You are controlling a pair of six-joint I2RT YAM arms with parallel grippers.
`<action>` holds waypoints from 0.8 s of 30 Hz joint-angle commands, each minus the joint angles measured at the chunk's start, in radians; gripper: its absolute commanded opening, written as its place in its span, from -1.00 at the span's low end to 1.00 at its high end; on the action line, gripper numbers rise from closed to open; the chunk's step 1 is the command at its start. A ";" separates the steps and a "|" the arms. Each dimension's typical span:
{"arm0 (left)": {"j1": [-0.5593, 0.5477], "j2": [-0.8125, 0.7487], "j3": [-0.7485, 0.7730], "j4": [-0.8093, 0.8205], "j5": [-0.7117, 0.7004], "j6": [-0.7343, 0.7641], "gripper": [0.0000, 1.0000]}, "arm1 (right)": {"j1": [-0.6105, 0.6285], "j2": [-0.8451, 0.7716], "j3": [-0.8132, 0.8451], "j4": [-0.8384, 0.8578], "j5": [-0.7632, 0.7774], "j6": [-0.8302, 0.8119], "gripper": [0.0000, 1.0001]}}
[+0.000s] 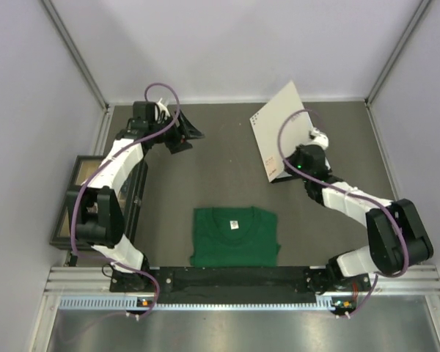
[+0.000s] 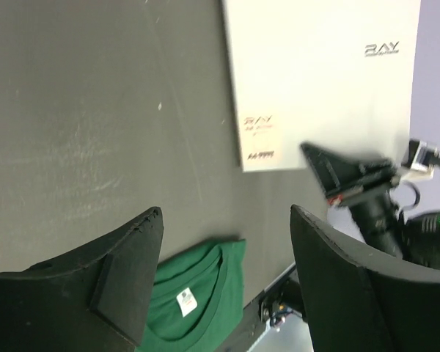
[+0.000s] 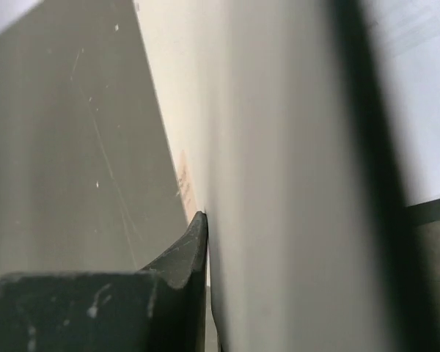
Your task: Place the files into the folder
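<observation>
The right end effector [image 2: 313, 154] pinches shut on the thin white folder [image 2: 315, 73].
Swing its cover shut quickly; the left end effector [image 1: 189, 139], left of it, is open and empty.

Grn tee [image 1: 235, 238], dark-framed pic box [image 1: 67, 220]

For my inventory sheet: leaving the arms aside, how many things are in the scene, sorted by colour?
White: 1, folder
Green: 1, shirt
Dark: 1, framed box
Total: 3
</observation>
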 commanded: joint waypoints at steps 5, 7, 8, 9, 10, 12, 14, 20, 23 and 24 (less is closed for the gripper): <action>-0.004 -0.004 -0.076 0.061 0.056 0.038 0.49 | -0.354 0.169 -0.109 -0.018 -0.447 0.174 -0.30; -0.004 -0.007 -0.081 0.056 0.062 0.046 0.49 | -0.395 0.149 -0.080 -0.156 -0.438 0.137 0.22; -0.004 -0.009 -0.082 0.056 0.066 0.052 0.49 | -0.392 0.131 -0.042 -0.212 -0.427 0.088 0.51; -0.005 -0.010 -0.086 0.058 0.066 0.055 0.50 | -0.392 0.115 -0.025 -0.331 -0.418 0.069 0.62; -0.007 -0.010 -0.082 0.056 0.069 0.058 0.50 | -0.394 0.082 -0.008 -0.385 -0.401 0.050 0.69; -0.016 -0.009 -0.075 0.055 0.084 0.067 0.50 | -0.394 0.042 0.027 -0.492 -0.377 -0.003 0.76; -0.026 -0.003 -0.050 0.041 0.105 0.075 0.51 | -0.392 -0.063 0.024 -0.597 -0.338 -0.027 0.78; -0.069 -0.026 0.042 -0.014 0.116 0.104 0.54 | -0.294 -0.374 0.158 -0.843 -0.231 -0.124 0.89; -0.089 -0.055 0.112 -0.050 0.122 0.116 0.62 | -0.279 -0.416 0.307 -0.971 -0.216 -0.181 0.98; -0.094 -0.064 0.129 -0.071 0.113 0.119 0.63 | -0.280 -0.432 0.340 -0.991 -0.219 -0.204 0.97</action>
